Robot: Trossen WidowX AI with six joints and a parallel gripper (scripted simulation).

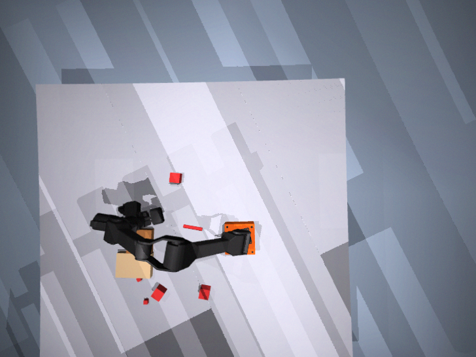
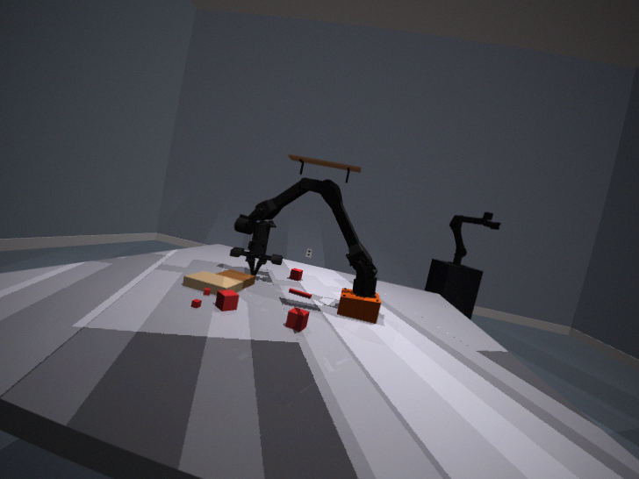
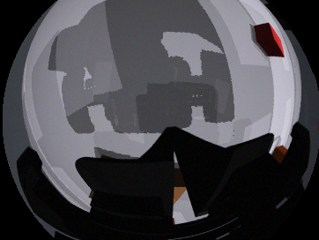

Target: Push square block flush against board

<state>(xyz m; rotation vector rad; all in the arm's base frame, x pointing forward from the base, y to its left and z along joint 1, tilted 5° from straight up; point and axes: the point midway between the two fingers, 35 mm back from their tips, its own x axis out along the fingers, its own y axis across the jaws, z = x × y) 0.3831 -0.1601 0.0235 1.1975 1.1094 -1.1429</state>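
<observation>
Pressed-together fingers [image 1: 135, 218] [image 2: 254, 270] by brown piece [image 1: 146, 233] [image 2: 240, 278] [image 3: 179, 194]; pale piece [image 1: 133, 265] [image 2: 209, 280] looks nearly flush against it, backing off toward the back.

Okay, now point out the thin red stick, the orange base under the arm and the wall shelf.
Thin red stick [image 1: 192, 227] [image 2: 299, 293]: top and exterior, its middle.
Orange base [image 1: 252, 246] [image 2: 358, 310] [image 3: 280, 155]: top, free corner; exterior, front face; wrist, visible bit.
Wall shelf [image 2: 325, 163]: exterior, board's front edge.
</observation>
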